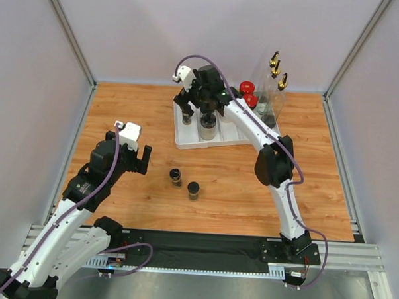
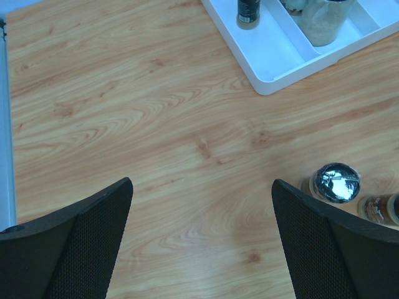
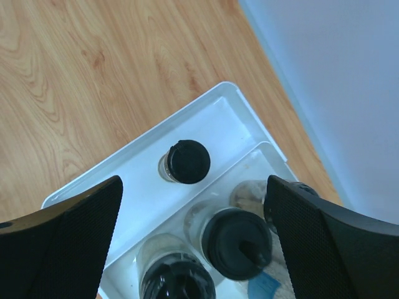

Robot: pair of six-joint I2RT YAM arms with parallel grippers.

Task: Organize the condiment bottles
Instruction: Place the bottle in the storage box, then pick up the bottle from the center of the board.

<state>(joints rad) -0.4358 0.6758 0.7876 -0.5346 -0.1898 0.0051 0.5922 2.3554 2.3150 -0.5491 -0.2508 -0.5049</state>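
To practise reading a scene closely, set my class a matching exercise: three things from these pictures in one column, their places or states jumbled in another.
Column one
1. gold-spouted bottles
2. two small jars
3. left end effector

Column two
A. open, above the table
B. black-lidded, standing mid-table
C. tallest, back right

Pairs: 1-C, 2-B, 3-A

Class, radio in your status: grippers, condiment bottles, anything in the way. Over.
Left gripper open over table. Right gripper open above small black-lidded jar in white tray. Two jars wait on table; nothing blocks them.
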